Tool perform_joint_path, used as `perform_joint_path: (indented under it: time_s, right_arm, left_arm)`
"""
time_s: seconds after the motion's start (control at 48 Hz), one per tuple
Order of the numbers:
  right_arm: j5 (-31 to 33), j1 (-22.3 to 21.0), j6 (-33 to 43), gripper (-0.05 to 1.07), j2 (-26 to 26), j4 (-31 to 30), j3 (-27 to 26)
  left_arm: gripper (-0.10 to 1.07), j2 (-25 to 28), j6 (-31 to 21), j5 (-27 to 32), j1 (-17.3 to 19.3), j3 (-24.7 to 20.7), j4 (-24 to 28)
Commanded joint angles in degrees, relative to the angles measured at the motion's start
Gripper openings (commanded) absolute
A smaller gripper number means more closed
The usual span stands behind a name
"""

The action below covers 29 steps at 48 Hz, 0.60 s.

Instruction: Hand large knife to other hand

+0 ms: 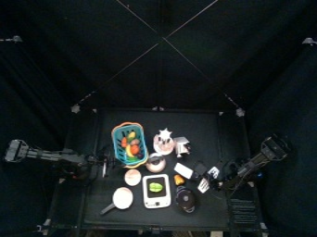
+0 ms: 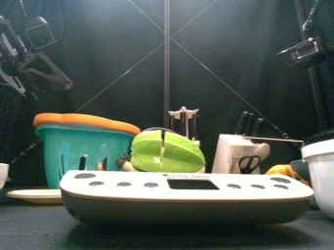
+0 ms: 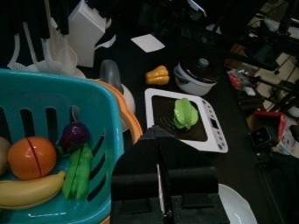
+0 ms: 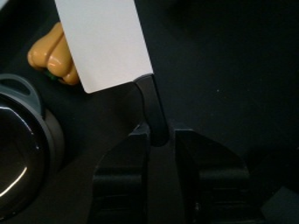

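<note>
We grip the large knife (image 4: 117,52) by its handle in the right gripper (image 4: 155,131) — carry it blade-away toward the closed, empty left gripper (image 3: 163,179).

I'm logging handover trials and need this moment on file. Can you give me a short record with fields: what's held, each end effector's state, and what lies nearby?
held: knife, by its black handle, in the right end effector
blade: white, broad, pointing away from the wrist
left end effector: shut, holding nothing, above the teal basket
near the blade: yellow bell pepper, pot
handover: not yet done
</note>
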Motion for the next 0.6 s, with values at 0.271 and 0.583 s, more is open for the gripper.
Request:
perform_joint_path:
  time_s: [0.271,0.583]
  right_arm:
    - [0.0,-1.5,-0.2,0.38,1.5,-14.8,-7.3]
    - [0.7,-4.1,-0.4,0.38,9.0,-20.8,-11.4]
  left_arm:
    - [0.0,0.2,-0.2,-0.4,0.0,-1.2,-1.8]
    - [0.46,0.6,0.0,-0.4,-0.6,-1.8,-10.1]
